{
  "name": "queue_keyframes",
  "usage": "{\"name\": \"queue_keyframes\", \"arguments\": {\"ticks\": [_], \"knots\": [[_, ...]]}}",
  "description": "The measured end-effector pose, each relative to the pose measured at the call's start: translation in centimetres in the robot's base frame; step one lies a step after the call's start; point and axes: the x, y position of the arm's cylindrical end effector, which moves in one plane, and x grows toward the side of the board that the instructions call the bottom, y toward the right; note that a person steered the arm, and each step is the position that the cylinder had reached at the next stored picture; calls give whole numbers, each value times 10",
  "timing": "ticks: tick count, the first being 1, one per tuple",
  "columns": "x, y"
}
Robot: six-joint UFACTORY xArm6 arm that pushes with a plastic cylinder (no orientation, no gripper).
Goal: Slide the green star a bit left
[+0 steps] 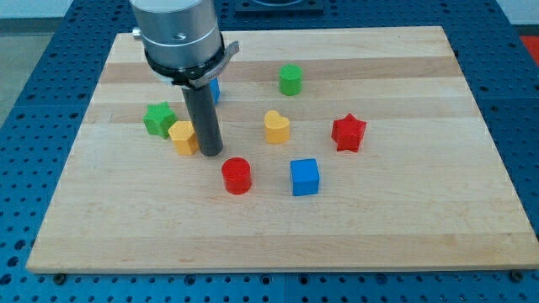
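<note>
The green star [158, 119] is sitting toward the tabletop's [404, 236] left, touching a yellow block [183, 137] on its right. The tip [211, 154] is resting just right of that yellow block, seemingly lining up a leftward push; this end effector has no jaws.

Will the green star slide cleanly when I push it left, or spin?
The green star looks rigid and squat, so tipping seems unlikely. Its points may make it spin. The yellow block touches it, with my tip just right, so both may move.
</note>
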Motion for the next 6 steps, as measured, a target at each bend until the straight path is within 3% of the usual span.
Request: {"name": "queue_keyframes", "arguments": {"ticks": [3,6], "knots": [[-36,-9],[-51,-55]]}}
